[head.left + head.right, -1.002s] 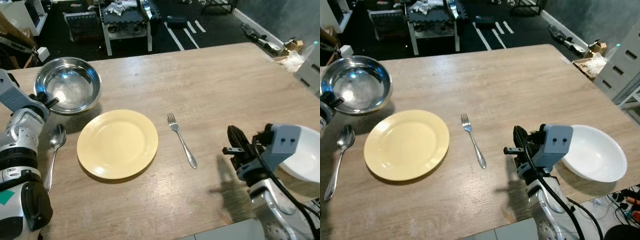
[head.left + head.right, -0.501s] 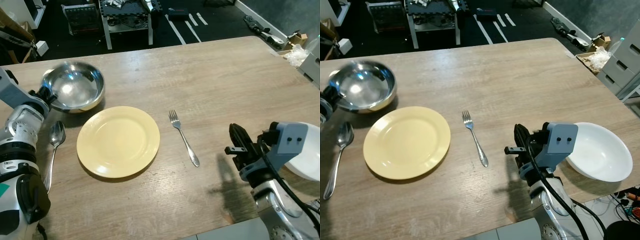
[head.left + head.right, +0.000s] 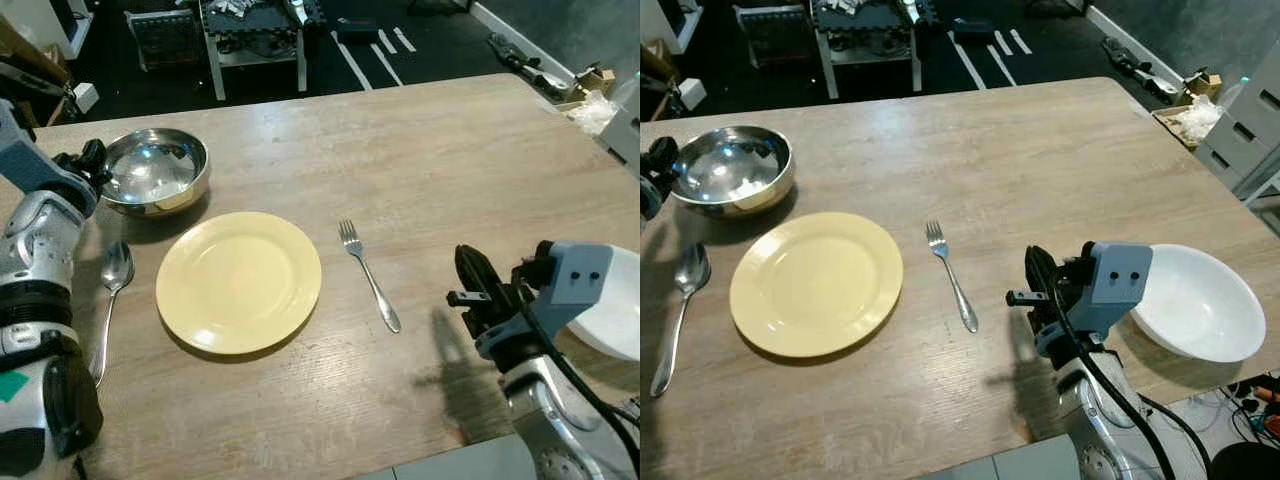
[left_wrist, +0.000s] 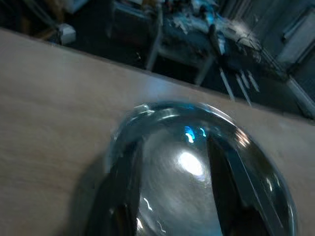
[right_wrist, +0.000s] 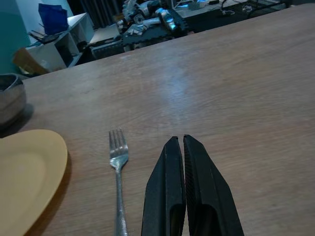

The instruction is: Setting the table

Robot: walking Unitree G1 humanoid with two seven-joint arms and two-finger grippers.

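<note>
Steel bowl (image 3: 155, 172) sits at the bench's (image 3: 440, 180) far left, gripped at its rim by the left end effector (image 3: 88, 160). Nearer lie a spoon (image 3: 110, 290), yellow plate (image 3: 239, 282) and fork (image 3: 368, 276). The right end effector (image 5: 188, 191), fingers pressed together, hovers beside a white bowl (image 3: 1195, 303).

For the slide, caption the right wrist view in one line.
Right gripper, fingers shut, hovers over the wooden table beside the fork, near the yellow plate.
</note>
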